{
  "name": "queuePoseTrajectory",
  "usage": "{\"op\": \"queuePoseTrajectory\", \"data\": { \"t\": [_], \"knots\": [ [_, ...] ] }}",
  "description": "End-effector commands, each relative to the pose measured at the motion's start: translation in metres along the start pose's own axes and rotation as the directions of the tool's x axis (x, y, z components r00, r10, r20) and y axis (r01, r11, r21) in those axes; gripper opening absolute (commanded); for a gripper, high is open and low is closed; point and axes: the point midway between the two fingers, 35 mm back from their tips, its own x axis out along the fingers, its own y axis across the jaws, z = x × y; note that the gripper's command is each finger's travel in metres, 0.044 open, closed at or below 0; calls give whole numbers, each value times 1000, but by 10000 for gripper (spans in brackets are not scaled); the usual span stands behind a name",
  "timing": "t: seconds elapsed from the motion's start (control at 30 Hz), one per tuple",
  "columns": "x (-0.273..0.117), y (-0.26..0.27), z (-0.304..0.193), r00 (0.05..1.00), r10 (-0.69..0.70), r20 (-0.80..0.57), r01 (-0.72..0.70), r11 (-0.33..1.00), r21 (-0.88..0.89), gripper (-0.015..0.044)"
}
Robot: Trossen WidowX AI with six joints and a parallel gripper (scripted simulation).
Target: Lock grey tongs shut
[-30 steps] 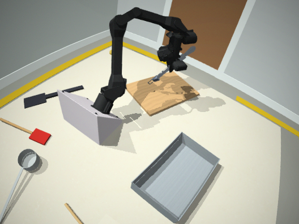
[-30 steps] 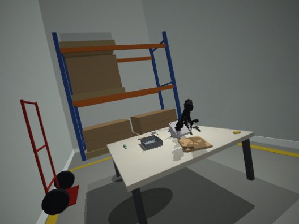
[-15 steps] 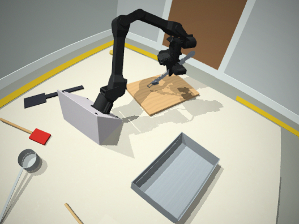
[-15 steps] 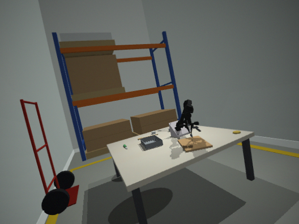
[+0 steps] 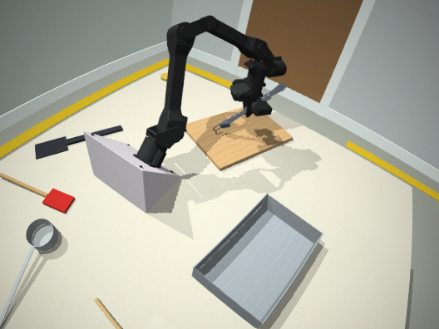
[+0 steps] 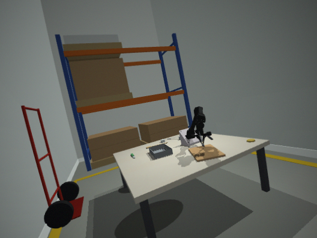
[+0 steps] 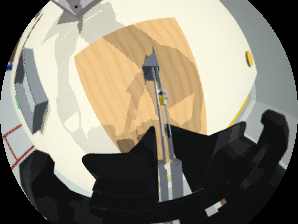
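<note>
The grey tongs slant over the wooden board. Their tips point up and away, and the hinge end with its wire loop points down, close to the board. I cannot tell if the loop touches it. My gripper is shut on the tongs partway along their arms, which lie close together, nearly parallel. A small yellow part shows between the arms near the hinge in the wrist view. The lock's state cannot be told. The roasting tin is empty.
The arm's pale angled base stands beside the board. A dark spatula, a red-headed spatula and a long-handled metal cup lie beyond it. A yellow disc lies near the table's edge.
</note>
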Motion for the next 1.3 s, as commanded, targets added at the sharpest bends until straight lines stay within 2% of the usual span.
{"op": "queuePoseTrajectory", "data": {
  "t": [0.0,0.87,1.27],
  "knots": [
    [6,0,0,1000,4,5,-4,1000,5,-150],
    [42,-4,5,999,13,39,-14,1000,10,-150],
    [41,-4,6,999,11,43,-11,1000,7,165]
  ]
}}
